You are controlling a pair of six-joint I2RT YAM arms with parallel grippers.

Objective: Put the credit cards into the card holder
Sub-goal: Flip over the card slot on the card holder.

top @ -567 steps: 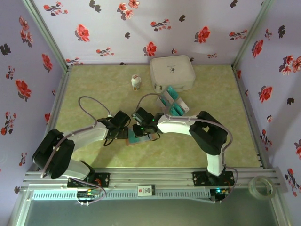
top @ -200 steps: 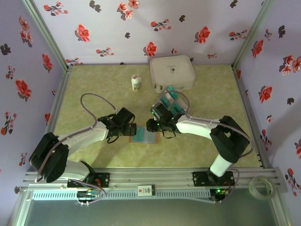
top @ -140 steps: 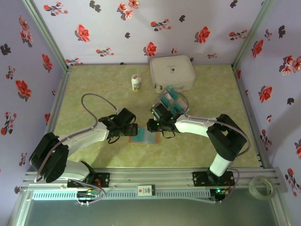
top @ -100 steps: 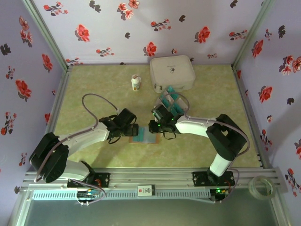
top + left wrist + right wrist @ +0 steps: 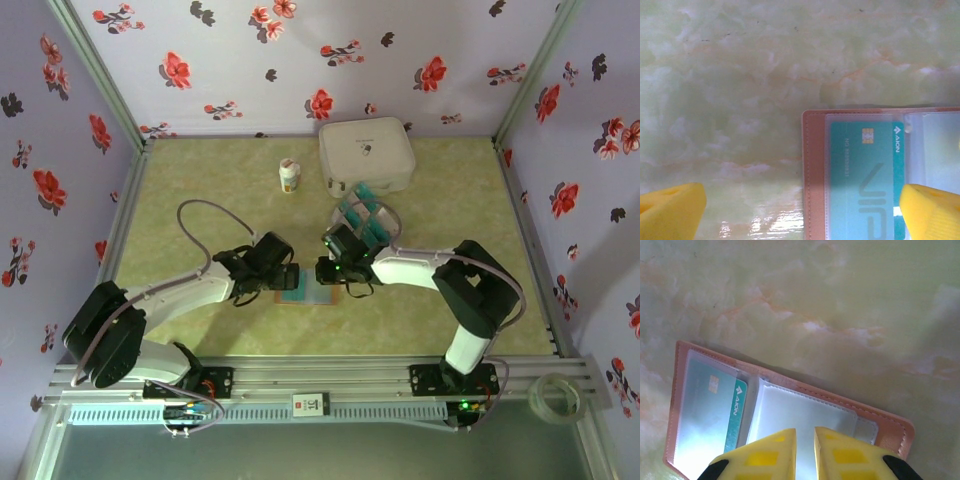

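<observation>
My left gripper [image 5: 801,214] stands wide open low in the left wrist view. Its yellow fingertips [image 5: 671,210] are cut off at the bottom corners, one on each side of the card holder's [image 5: 812,175] brown stitched edge. The holder lies open and flat on the marbled green table [image 5: 740,75], running out of frame to the right and below.

One teal card [image 5: 865,175] sits under the clear pocket. It shows a chip, the brand "AION" along its edge and large letters that look like "VIP", cropped at the bottom. A line of small print beside the chip is too fine to read.

In the right wrist view, my right gripper [image 5: 805,450] is drawn almost shut over the empty clear pocket at lower centre. Only a thin slit shows between its fingers [image 5: 772,452], and I cannot tell whether they pinch the plastic.

From above, the other credit cards [image 5: 362,213] stand in a rack at centre, partly hidden by my right arm, below a white case [image 5: 366,155].
</observation>
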